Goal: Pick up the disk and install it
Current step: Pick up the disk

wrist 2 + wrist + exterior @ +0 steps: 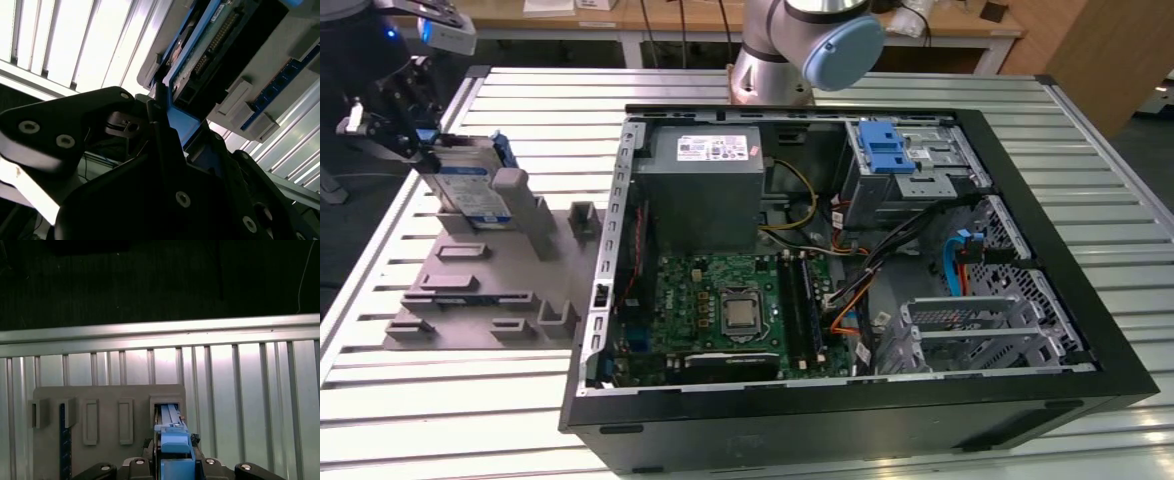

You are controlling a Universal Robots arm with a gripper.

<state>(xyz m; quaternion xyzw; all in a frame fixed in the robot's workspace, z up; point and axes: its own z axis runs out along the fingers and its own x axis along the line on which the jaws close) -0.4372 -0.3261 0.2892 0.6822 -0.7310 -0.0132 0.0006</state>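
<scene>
Exterior view: our gripper (416, 138) grasps the disk (470, 188) by its end; it stands in the rack (480, 300), long axis toward 4 o'clock.

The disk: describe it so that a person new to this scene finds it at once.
To the exterior view's left of the open computer case lies a grey holder plate. At its far end the disk stands on edge by the gripper: the one silver slab with a blue frame.

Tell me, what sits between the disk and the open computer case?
In the exterior view, a tall grey fixture post stands between disk and case.
</scene>
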